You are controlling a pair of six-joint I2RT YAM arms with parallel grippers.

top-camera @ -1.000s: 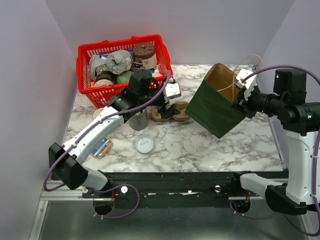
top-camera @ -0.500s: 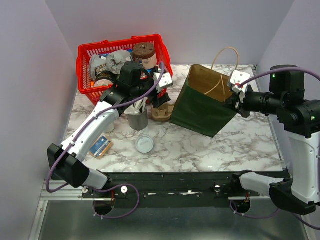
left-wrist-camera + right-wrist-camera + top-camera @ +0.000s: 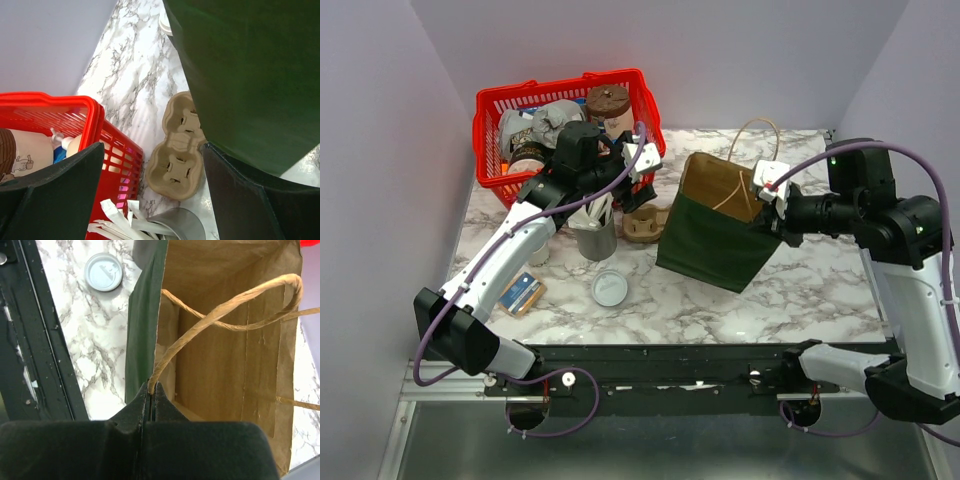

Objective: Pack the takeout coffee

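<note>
The takeout coffee stands behind the bag, its white lid just showing in the left wrist view. A green paper bag (image 3: pixel 705 240), brown inside (image 3: pixel 225 365), stands open at the table's middle right, leaning a little. My right gripper (image 3: pixel 766 218) is shut on the bag's twisted paper handle (image 3: pixel 210 315) where the cord meets the rim, its jaws pressed together (image 3: pixel 151 386). My left gripper (image 3: pixel 632 188) hangs open and empty by the red basket's (image 3: pixel 560 88) right corner. Between its fingers (image 3: pixel 154 150) lies a cardboard cup carrier (image 3: pixel 177 150), with the bag's green wall (image 3: pixel 250 75) to the right.
A metal cup (image 3: pixel 597 240) of paper-wrapped sticks stands under the left arm. A loose flat white lid (image 3: pixel 609 288) lies in front of it. A paper cup (image 3: pixel 537 252) and a small packet (image 3: pixel 523 293) sit at the left. The basket holds several cups and wrapped items.
My right arm has carried the bag leftwards. The left gripper has drawn back a little towards the basket, still open.
</note>
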